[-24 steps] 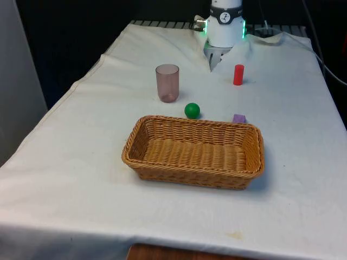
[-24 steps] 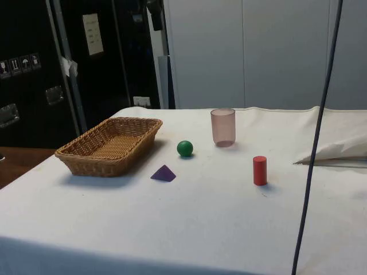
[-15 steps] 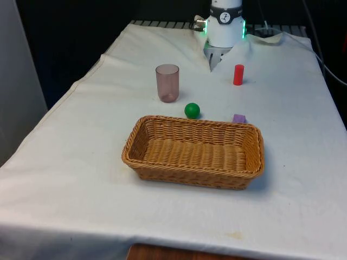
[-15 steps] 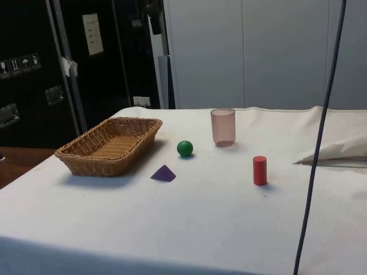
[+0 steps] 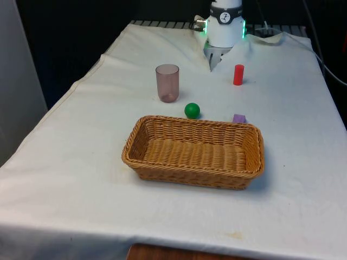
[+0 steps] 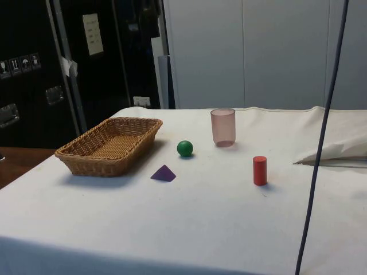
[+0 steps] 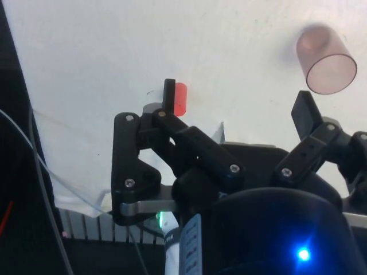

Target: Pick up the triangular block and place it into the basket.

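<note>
Nothing on the table has shifted since the earlier frames: the blocks, cup and basket lie where they were, and in the side view only the dark cable hanging at the right has swung a little. The gripper (image 7: pixel 238 106) hangs over the far end of the table, its two fingers spread wide apart with nothing between them; in the wrist view the red cylinder (image 7: pixel 180 98) shows just past one fingertip and the pink cup (image 7: pixel 324 61) beyond the other.

The purple triangular block (image 6: pixel 164 173) lies flat on the white cloth just beside the wicker basket (image 5: pixel 135 154), outside its far rim, near the basket's far corner on the front view's right. It is partly hidden behind that rim in the front view. The basket sits toward the middle of the table and holds nothing. The green ball (image 5: pixel 192 110) rests close to the basket's far rim, the translucent cup stands upright farther toward the far end, and the red cylinder stands upright nearer the robot, well apart from the block.
</note>
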